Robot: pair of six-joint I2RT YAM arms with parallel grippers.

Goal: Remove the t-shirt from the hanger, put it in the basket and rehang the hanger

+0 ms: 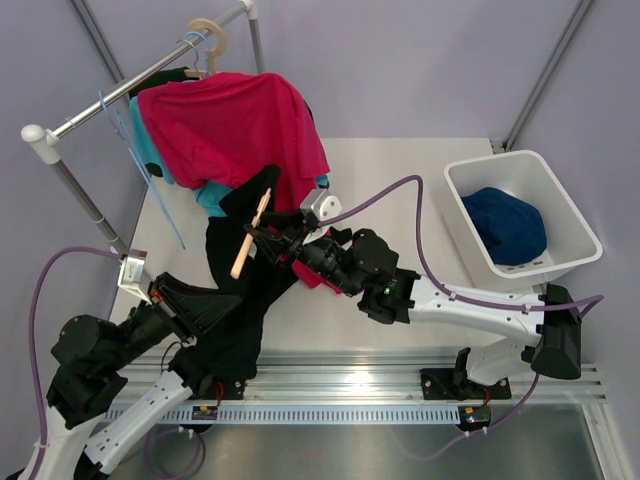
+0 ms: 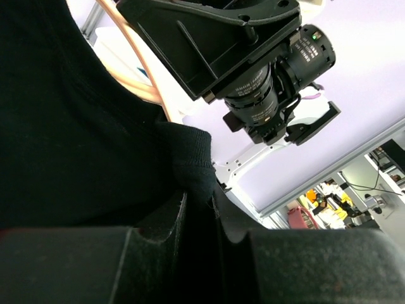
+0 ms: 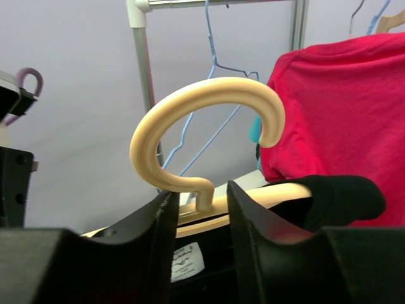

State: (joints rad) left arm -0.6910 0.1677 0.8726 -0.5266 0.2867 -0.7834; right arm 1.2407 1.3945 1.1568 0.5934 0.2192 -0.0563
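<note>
A black t-shirt (image 1: 240,310) hangs on a wooden hanger (image 1: 250,235) held tilted in the air over the table. My left gripper (image 2: 199,196) is shut on a fold of the black t-shirt (image 2: 63,126), high up by the hanger's near end. My right gripper (image 3: 199,196) straddles the neck of the hanger (image 3: 209,95), just under its hook. A gap still shows between the neck and one finger, so the jaws stand open. The near half of the hanger bar is out of the shirt's collar (image 3: 342,193), and a white label (image 3: 186,259) shows below it.
A clothes rack (image 1: 130,90) at the back left carries a red t-shirt (image 1: 235,125), a teal garment (image 1: 155,150) and a blue wire hanger (image 1: 150,185). A white bin (image 1: 470,175) at the right holds a dark blue garment (image 1: 510,225).
</note>
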